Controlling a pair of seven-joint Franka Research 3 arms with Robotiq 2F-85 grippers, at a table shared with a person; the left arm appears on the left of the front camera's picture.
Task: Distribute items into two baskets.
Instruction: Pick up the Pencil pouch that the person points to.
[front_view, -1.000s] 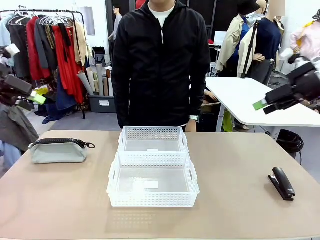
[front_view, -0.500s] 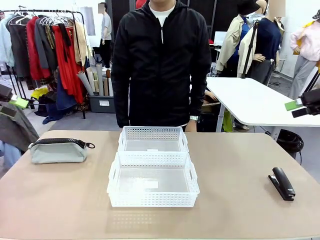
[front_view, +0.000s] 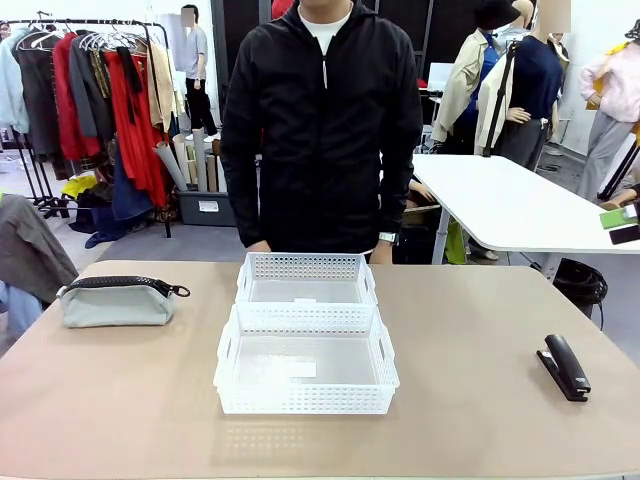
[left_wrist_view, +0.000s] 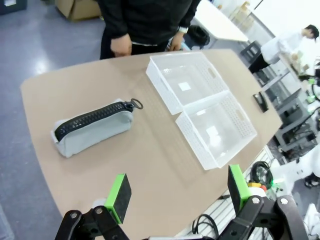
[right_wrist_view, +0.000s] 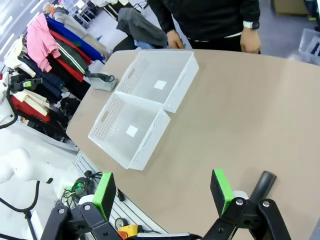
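The grey pouch (front_view: 118, 300) with its black zipper lies at the table's left, and shows in the left wrist view (left_wrist_view: 92, 129) and right wrist view (right_wrist_view: 102, 80). The black stapler (front_view: 565, 367) lies at the table's right (left_wrist_view: 260, 100). Two white lattice baskets stand touching at the middle, both empty: the near one (front_view: 305, 398) and the far one (front_view: 305, 266). My left gripper (left_wrist_view: 178, 192) hangs open, high above the table's left corner. My right gripper (right_wrist_view: 163, 192) is open too, high over the right side, at the front view's right edge (front_view: 622, 226).
A person in a black jacket stands at the far side, hands (left_wrist_view: 120, 46) at the table's edge behind the far basket (left_wrist_view: 161, 90). A black elongated thing (right_wrist_view: 265, 181), perhaps the stapler, pokes out beside my right finger. Bare tabletop (front_view: 470, 330) surrounds the baskets.
Both arms have drawn back outward. The left gripper has left the front view's left edge; the right gripper has slid to the right edge. Items and baskets have not moved.
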